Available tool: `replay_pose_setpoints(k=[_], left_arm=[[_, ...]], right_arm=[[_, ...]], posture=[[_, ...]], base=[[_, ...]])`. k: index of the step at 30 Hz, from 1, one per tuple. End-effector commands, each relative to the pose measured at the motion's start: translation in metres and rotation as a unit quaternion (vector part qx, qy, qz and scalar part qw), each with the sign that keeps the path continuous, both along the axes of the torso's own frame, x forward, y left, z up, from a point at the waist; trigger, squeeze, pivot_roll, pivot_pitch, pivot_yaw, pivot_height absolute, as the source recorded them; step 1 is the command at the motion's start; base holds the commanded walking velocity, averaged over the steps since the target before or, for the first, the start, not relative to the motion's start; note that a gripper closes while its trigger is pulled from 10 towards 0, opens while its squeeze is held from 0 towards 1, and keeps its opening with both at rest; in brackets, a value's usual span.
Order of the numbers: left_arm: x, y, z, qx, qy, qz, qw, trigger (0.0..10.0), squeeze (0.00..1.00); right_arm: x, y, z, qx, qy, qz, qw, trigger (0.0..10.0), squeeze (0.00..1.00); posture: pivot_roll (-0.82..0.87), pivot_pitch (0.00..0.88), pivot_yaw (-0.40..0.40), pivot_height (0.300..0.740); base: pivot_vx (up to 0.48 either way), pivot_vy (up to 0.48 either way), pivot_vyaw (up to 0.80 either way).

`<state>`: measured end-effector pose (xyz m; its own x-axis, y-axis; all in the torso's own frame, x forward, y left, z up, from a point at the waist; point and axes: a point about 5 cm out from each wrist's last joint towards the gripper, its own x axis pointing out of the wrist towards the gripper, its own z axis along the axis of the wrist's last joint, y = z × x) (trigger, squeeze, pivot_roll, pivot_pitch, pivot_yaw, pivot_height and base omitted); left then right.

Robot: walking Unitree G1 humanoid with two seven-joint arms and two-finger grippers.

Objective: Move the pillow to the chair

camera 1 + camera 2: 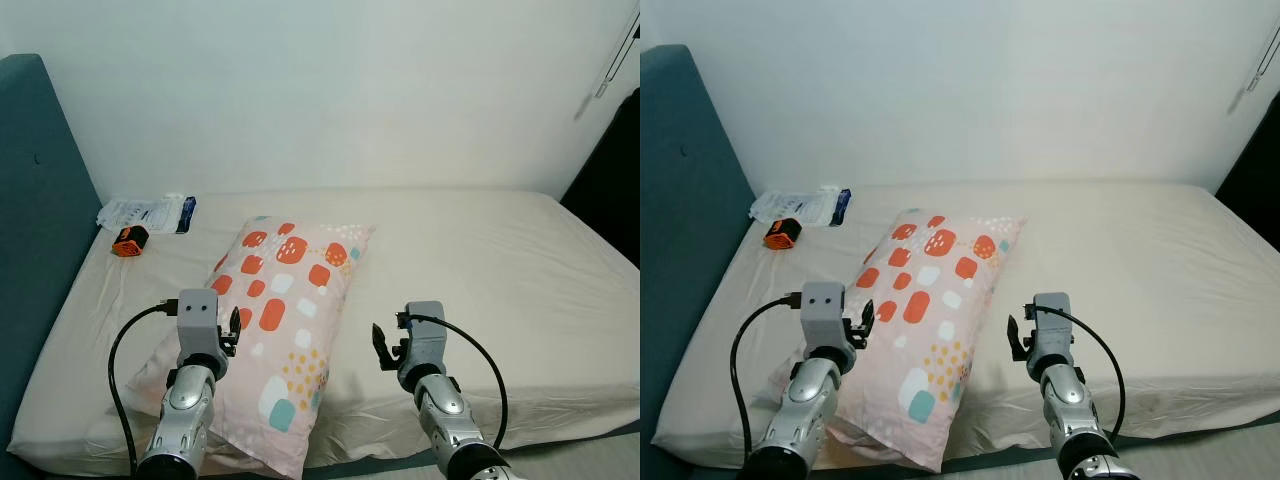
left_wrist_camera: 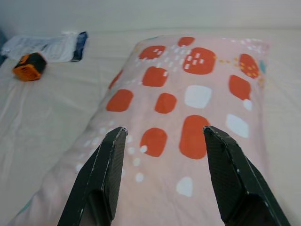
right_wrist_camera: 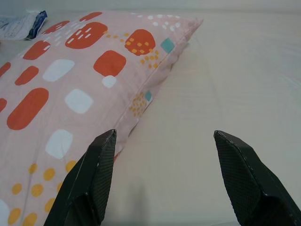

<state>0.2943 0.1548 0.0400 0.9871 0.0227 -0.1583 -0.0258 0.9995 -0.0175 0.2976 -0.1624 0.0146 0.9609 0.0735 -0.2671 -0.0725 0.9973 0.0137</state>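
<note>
Pink rectangular fabric pillow (image 1: 283, 315) with red, white, yellow and teal blotches lies flat on the beige-sheeted mattress (image 1: 500, 270), its long axis running from 1 o'clock down to 7 o'clock, near end at the mattress's front edge.

Left gripper (image 2: 164, 141) hovers over the pillow's left half, black fingers spread wide, nothing between them; no contact with the fabric. Right gripper (image 3: 164, 150) sits at 3 o'clock of the pillow, over bare sheet just beside the pillow's right seam, fingers likewise spread wide and holding nothing.

At 11 o'clock, well apart from the pillow: a small orange-and-black boxy object (image 1: 129, 241), with a clear plastic packet with a blue edge (image 1: 150, 212) just behind it. Teal upholstered headboard (image 1: 35, 200) at 9 o'clock. White wall (image 1: 330, 90) behind the bed.
</note>
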Motion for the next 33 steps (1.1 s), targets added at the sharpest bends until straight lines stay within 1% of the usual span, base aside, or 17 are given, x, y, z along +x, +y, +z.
replay_pose_setpoints(k=[1, 4, 6, 9, 10, 15, 20, 22, 29, 31, 32, 33], left_arm=[[-0.0005, -0.0023, -0.0008, -0.001, 0.0, -0.008, 1.0, 10.0, 0.0], [0.0005, -0.0003, 0.0015, -0.011, -0.009, 0.004, 1.0, 10.0, 0.0], [0.0015, 0.0019, 0.004, -0.002, -0.017, 0.006, 1.0, 10.0, 0.0], [0.0016, 0.0024, 0.0047, -0.002, -0.02, 0.007, 1.0, 10.0, 0.0], [0.0012, 0.0037, 0.0057, -0.013, -0.026, 0.01, 1.0, 10.0, 0.0], [0.0005, 0.0037, 0.008, -0.016, -0.036, 0.004, 0.999, 10.0, 0.0], [0.0003, 0.0033, 0.0071, -0.002, -0.033, 0.003, 0.999, 10.0, 0.0], [-0.0004, 0.004, 0.0052, -0.023, -0.028, 0.013, 0.999, 10.0, 0.0], [0.0013, 0.005, 0.0061, -0.017, -0.026, 0.012, 0.999, 10.0, 0.0], [0.0021, 0.0045, 0.0032, -0.012, -0.012, 0.012, 1.0, 10.0, 0.0], [0.0021, 0.0045, 0.0032, -0.012, -0.012, 0.012, 1.0, 10.0, 0.0], [0.0025, 0.0057, -0.0001, -0.002, 0.003, 0.017, 1.0, 10.0, 0.0]], right_arm=[[-0.0003, 0.001, -0.0004, 0.003, 0.0, 0.0, 1.0, 10.0, 0.0], [-0.0002, 0.0013, -0.0003, 0.005, 0.0, -0.001, 1.0, 10.0, 0.0], [0.0, 0.0017, -0.0002, 0.005, 0.0, -0.001, 1.0, 10.0, 0.0], [0.0001, 0.0017, -0.0001, 0.005, 0.0, 0.0, 1.0, 10.0, 0.0], [0.0004, 0.0018, 0.0001, 0.005, -0.001, -0.001, 1.0, 10.0, 0.0], [0.0009, 0.0022, 0.0007, 0.005, -0.002, -0.001, 1.0, 10.0, 0.0], [0.0011, 0.0036, 0.0006, 0.007, -0.001, 0.0, 1.0, 10.0, 0.0], [0.001, 0.0038, 0.0006, 0.007, -0.002, 0.0, 1.0, 10.0, 0.0], [0.0006, 0.0035, 0.0002, 0.008, -0.001, 0.0, 1.0, 10.0, 0.0], [0.0018, 0.0034, 0.0011, 0.007, -0.001, 0.002, 1.0, 10.0, 0.0], [0.0018, 0.0034, 0.0011, 0.007, -0.001, 0.002, 1.0, 10.0, 0.0], [0.003, 0.0032, 0.0022, 0.008, -0.001, 0.002, 1.0, 10.0, 0.0]], posture=[[0.05, 0.0, -0.069, 0.74], [0.05, 0.0, -0.072, 0.74], [0.05, 0.0, -0.073, 0.74], [0.05, 0.0, -0.073, 0.74], [0.05, 0.0, -0.073, 0.74], [0.05, 0.0, -0.073, 0.74], [0.05, 0.0, -0.07, 0.74], [0.05, 0.0, -0.069, 0.74], [0.05, 0.0, -0.072, 0.74], [0.05, 0.0, -0.071, 0.74], [0.05, 0.0, -0.071, 0.74], [0.05, 0.0, -0.07, 0.74]], base=[[0.0, 0.48, 0.0], [0.0, 0.48, 0.0], [0.0, 0.0, 0.0], [0.0, 0.0, 0.0], [0.0, 0.0, 0.0], [0.0, 0.0, 0.0], [0.0, -0.465, 0.0], [0.0, 0.0, 0.0], [0.0, 0.0, 0.0], [0.0, 0.0, 0.0], [0.0, 0.0, 0.0], [0.0, 0.0, 0.0]])
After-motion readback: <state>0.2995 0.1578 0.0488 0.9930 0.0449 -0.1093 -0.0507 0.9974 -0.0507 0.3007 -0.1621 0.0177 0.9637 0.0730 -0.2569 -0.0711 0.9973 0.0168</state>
